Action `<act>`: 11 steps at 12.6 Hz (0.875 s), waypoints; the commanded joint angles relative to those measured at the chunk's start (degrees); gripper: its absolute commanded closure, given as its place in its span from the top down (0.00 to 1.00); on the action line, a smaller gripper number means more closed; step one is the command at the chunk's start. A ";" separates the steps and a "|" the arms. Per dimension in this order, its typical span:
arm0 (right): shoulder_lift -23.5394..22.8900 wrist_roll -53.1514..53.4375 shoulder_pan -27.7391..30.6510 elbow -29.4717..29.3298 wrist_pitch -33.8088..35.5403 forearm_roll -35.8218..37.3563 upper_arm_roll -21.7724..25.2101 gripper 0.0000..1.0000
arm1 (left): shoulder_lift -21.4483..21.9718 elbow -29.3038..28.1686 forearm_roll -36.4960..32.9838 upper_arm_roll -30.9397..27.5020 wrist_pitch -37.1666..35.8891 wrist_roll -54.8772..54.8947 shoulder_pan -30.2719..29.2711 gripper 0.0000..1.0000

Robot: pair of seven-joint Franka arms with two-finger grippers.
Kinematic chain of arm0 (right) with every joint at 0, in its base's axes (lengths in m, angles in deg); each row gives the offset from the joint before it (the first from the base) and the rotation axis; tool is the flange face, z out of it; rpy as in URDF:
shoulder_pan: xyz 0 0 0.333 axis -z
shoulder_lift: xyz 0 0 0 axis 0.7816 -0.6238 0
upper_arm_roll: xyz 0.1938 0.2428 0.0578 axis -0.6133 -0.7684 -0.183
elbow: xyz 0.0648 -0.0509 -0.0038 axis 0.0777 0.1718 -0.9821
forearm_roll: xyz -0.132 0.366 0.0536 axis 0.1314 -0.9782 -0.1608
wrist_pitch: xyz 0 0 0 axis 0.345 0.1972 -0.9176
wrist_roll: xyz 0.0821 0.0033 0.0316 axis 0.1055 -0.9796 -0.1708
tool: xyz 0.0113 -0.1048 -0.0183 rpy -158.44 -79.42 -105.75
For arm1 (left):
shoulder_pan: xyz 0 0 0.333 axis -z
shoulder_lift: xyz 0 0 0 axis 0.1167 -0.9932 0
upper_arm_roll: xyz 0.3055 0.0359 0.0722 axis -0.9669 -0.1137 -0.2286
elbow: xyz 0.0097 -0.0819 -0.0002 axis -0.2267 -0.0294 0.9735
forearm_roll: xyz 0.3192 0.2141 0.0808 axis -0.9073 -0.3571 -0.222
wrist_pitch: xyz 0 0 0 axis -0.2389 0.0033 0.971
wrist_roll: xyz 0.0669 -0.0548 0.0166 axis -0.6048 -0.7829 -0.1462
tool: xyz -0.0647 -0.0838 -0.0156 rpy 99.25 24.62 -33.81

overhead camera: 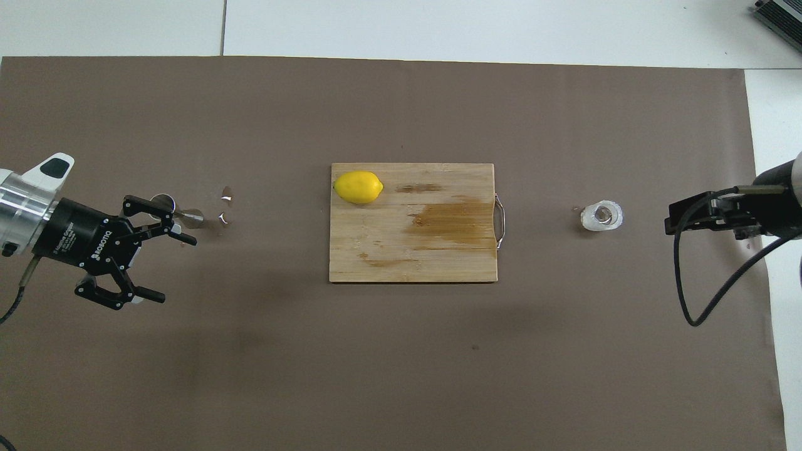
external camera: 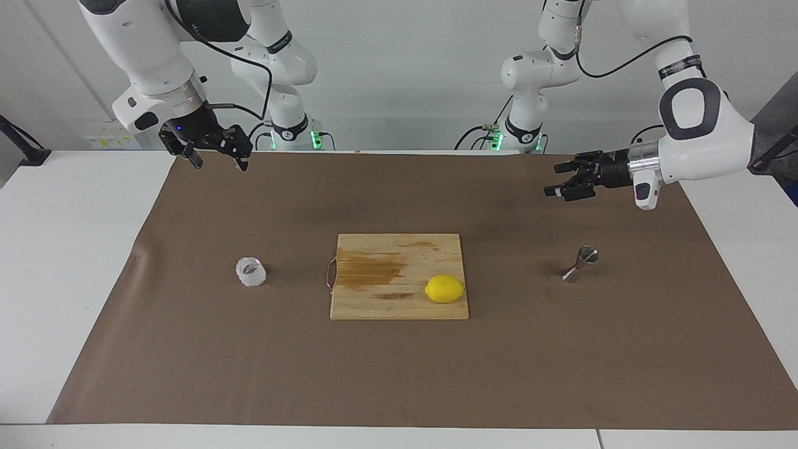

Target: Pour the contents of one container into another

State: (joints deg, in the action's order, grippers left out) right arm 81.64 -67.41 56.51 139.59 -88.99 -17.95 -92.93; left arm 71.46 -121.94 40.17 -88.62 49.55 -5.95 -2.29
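Note:
The clear faceted glass cup stands on the brown mat toward the right arm's end of the table; it also shows in the overhead view. The steel jigger stands toward the left arm's end, partly covered by a finger in the overhead view. My left gripper is open and empty, raised over the mat close to the jigger without touching it; from above its fingers are spread wide. My right gripper is open and empty, raised over the mat near its right edge, and it waits.
A wooden cutting board with a dark stain and a metal handle lies mid-table between cup and jigger. A yellow lemon sits on it toward the jigger's end. Small wet spots lie beside the jigger.

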 commanded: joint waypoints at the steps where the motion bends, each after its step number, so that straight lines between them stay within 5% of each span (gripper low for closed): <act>1: 0.10 0.38 0.52 0.08 0.29 -1.53 -0.21 1.00 | -5.99 6.62 2.55 0.79 -2.63 -3.81 -1.56 1.00; 7: 0.10 0.38 0.52 0.08 0.29 -1.53 -0.21 1.00 | -14.69 12.95 7.57 2.37 -8.33 -13.23 -6.20 1.00; 11: 0.10 0.38 0.52 0.08 0.29 -1.53 -0.21 1.00 | -21.02 19.72 7.21 10.27 -9.84 -20.16 -13.85 1.00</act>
State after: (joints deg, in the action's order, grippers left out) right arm 81.64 -67.41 56.51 139.59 -88.99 -17.95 -92.93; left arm 54.56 -107.31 46.83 -82.02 42.03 -22.19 -12.78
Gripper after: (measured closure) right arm 0.000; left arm 0.000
